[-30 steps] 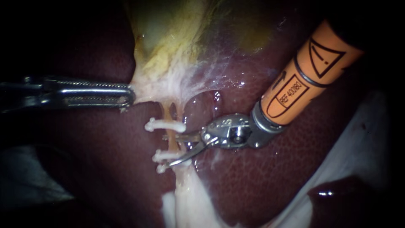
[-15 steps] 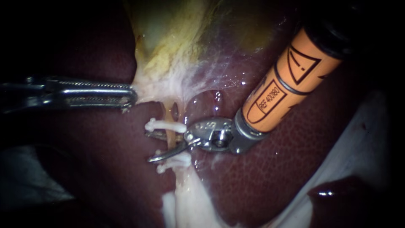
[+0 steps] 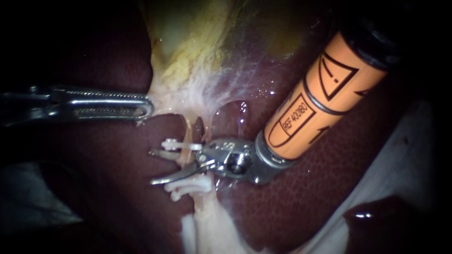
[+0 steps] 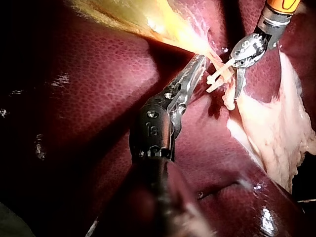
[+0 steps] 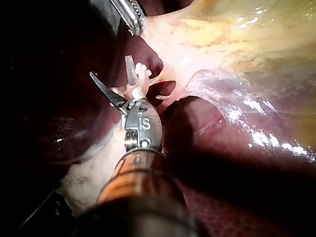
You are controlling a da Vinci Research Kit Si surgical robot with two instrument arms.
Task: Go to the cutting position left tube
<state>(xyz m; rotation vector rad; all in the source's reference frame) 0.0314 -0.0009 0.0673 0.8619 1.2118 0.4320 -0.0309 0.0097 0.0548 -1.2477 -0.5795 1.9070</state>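
Writing: the orange sleeve (image 3: 320,99) on the right instrument's shaft carries black printed marks, a triangle sign and a boxed line of print. Small stamped characters sit on the metal wrist pieces of both instruments.
Instruments: two.
Left instrument (image 3: 143,107): comes in level from the left. Its long ridged jaws lie narrow together, clamped on the pale lower edge of the gallbladder (image 3: 188,42), which is drawn out toward them.
Right instrument (image 3: 160,166): two thin curved blades standing apart in a wide V, with nothing pinched.
Left tube (image 3: 189,136): a thin yellowish strand running down from the gallbladder's pale tissue. It passes between the open blades, close to their hinge.
Clips: three, all white and set across the left tube. One upper clip (image 3: 181,145) lies just above the upper blade. Two lower clips (image 3: 188,185) sit close together just below the lower blade.
Gap for the blades: the stretch of tube between the upper clip and the lower pair is narrow, and the blades fill most of it.
Blade tips: both reach past the tube and lie over bare dark liver (image 3: 292,197).
Room around: the left instrument lies well above the blades and apart from them. A dark opening shows just right of the tube, above the blades' hinge.
Edges: pale fatty tissue (image 3: 207,226) hangs below the lower clips. A pale sheet (image 3: 400,155) borders the liver at the right.
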